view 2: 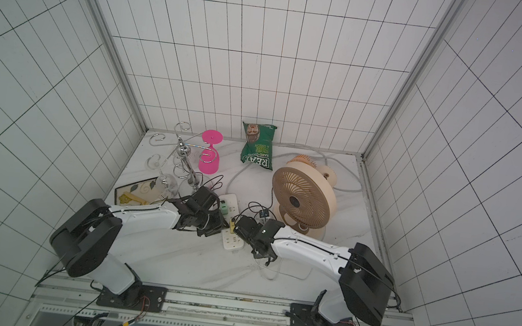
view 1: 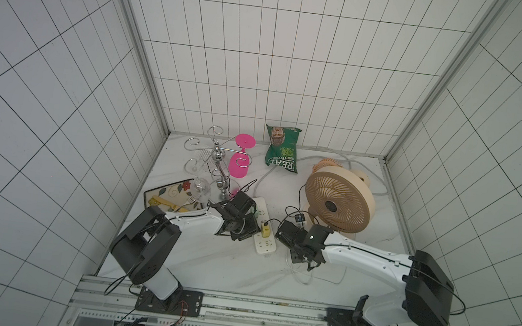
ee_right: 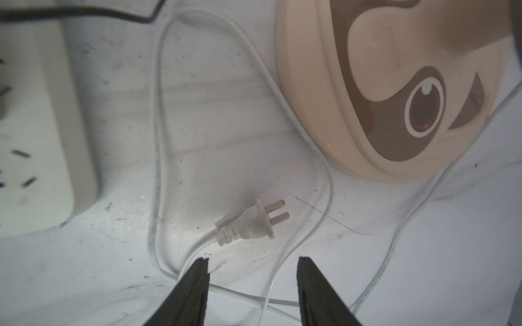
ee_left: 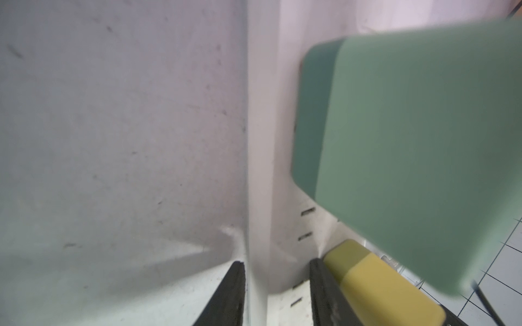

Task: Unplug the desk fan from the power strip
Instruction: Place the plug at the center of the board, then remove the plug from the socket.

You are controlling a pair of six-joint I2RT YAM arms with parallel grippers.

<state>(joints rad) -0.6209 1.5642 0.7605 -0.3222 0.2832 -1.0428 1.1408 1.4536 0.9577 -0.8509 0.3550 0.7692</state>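
Note:
The beige desk fan [view 1: 338,200] stands at the right of the table in both top views [view 2: 301,199]. Its white plug [ee_right: 251,225] lies loose on the table, prongs bare, with the thin cord [ee_right: 156,141] looped between the fan's base [ee_right: 324,98] and the white power strip [ee_right: 42,141]. My right gripper [ee_right: 253,259] hovers open just above that plug, holding nothing. My left gripper [ee_left: 276,261] straddles the power strip's long edge [ee_left: 262,141], jaws a little apart, one finger by the side wall, one over the top. Whether they pinch it is unclear.
A green plug [ee_left: 409,141] and a yellow plug [ee_left: 375,282] sit in the strip [view 1: 265,244] beside my left fingers. A crisp bag [view 1: 281,149], pink glass [view 1: 242,158], wire glass rack [view 1: 215,161] and patterned tray [view 1: 171,196] stand behind and to the left.

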